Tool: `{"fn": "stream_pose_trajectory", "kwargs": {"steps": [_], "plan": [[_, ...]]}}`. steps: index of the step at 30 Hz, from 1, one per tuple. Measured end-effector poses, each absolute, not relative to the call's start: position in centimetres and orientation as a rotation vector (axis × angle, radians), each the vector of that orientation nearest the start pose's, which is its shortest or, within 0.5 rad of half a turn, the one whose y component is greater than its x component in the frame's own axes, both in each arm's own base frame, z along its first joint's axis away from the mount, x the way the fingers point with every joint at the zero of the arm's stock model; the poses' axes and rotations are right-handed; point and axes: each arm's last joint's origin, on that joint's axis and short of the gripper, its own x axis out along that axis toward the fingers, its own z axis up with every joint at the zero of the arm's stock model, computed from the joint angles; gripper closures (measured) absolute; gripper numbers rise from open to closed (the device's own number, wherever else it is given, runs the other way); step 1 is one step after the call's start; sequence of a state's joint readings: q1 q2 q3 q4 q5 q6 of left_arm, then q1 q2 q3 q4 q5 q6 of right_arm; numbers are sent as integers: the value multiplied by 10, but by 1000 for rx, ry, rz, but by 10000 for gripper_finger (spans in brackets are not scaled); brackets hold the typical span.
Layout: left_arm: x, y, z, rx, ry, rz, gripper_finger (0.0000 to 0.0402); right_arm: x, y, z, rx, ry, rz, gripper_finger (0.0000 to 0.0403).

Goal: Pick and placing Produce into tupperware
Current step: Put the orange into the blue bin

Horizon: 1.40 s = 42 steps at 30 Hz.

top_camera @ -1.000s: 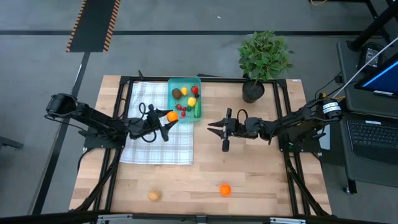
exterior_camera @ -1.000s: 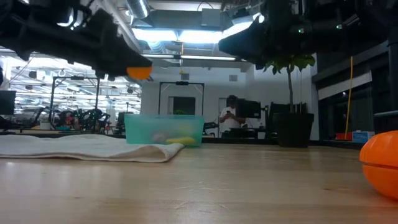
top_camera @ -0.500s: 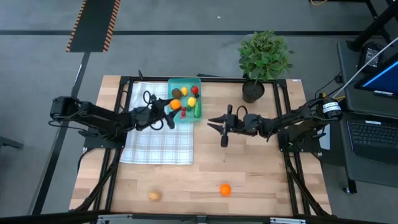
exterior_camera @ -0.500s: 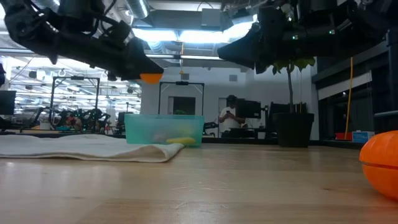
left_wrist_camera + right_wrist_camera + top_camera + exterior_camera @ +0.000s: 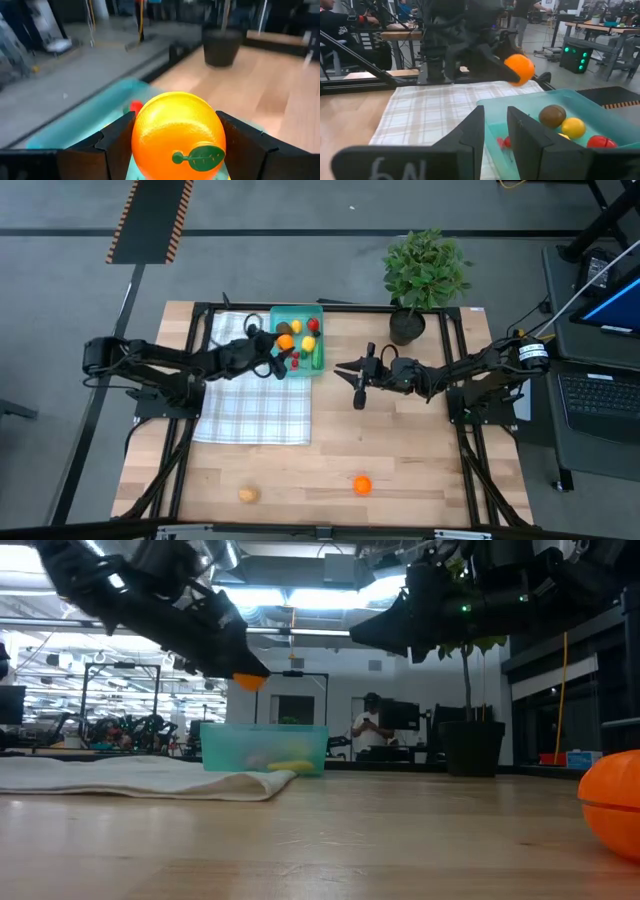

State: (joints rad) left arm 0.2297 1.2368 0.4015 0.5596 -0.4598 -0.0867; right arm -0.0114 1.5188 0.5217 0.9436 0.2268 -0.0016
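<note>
The left gripper, jaws closed on the orange, holds it raised over the tupperware rim; a premature release risks it bouncing onto the cloth; the right gripper, narrowly parted and empty, waits nearby.

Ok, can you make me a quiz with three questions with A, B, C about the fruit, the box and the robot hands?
1. Where is the orange held by the left gripper?
A. above the tupperware
B. on the cloth
C. beside the plant

2. How many pieces lie loose on the bare wood?
A. none
B. two
C. five

3. What is the right gripper holding?
A. a banana
B. a tomato
C. nothing

Answers: 1 A, the high view shows it over the box's edge. 2 B, a brown piece and an orange piece. 3 C, its jaws are empty.
</note>
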Motion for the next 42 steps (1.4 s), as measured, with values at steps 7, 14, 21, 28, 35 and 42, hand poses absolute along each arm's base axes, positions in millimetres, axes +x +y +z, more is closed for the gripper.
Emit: {"fn": "stream_pose_trajectory", "kwargs": {"steps": [7, 14, 21, 28, 35, 42], "plan": [[236, 83, 210, -83, 446, 664, 161, 285, -10, 185, -4, 95, -236, 317], [236, 97, 234, -139, 623, 610, 161, 284, -10, 178, 33, 161, -239, 317], [242, 108, 237, -198, 761, 526, 161, 284, -10, 178, 31, 159, -239, 317], [256, 115, 236, -191, 887, 486, 161, 284, -10, 178, 31, 159, -240, 317], [258, 117, 233, -185, 931, 481, 160, 284, -9, 177, 31, 166, -239, 317], [255, 116, 230, -201, 973, 482, 158, 284, -9, 177, 30, 167, -239, 317]]}}
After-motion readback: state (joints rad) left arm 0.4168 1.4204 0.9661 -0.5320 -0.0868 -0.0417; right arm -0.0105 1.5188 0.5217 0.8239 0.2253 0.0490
